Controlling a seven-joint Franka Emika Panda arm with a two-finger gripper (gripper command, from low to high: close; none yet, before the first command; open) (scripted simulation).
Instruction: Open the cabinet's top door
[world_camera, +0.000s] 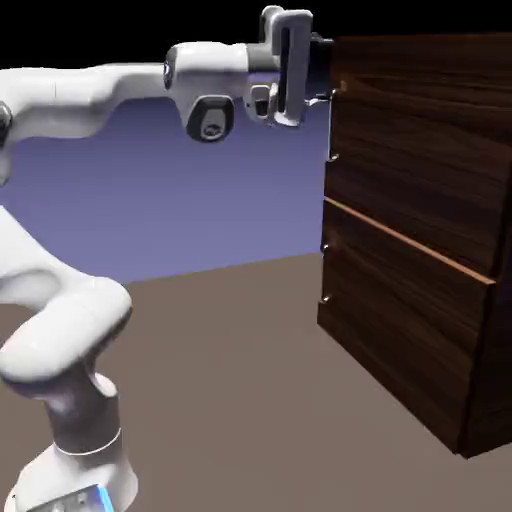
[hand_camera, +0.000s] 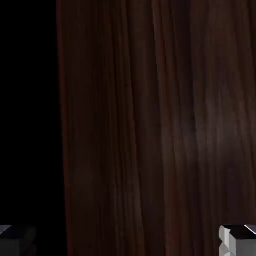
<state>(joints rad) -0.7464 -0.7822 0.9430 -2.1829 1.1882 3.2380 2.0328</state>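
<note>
The cabinet (world_camera: 420, 300) is a big dark brown wood-grain box on the exterior view's right. Its top door (world_camera: 420, 150) is the upper panel, with small silver handle (world_camera: 333, 155) bits showing at its near edge. My gripper (world_camera: 324, 72) is held level against the top of that edge, just above the handle, with its jaws spread and nothing between them. In the hand view, the door's wood (hand_camera: 160, 125) fills most of the picture, with black to the left. My gripper (hand_camera: 125, 242) shows only its two grey fingertips (hand_camera: 237, 239) in the bottom corners. No handle shows in this view.
The lower door (world_camera: 400, 330) sits below a lighter seam, with its own small silver handle (world_camera: 326, 298) bits at the near edge. The brown floor (world_camera: 250, 400) stretches between the robot's base and the cabinet. The arm's elbow (world_camera: 60, 340) bulges at lower left.
</note>
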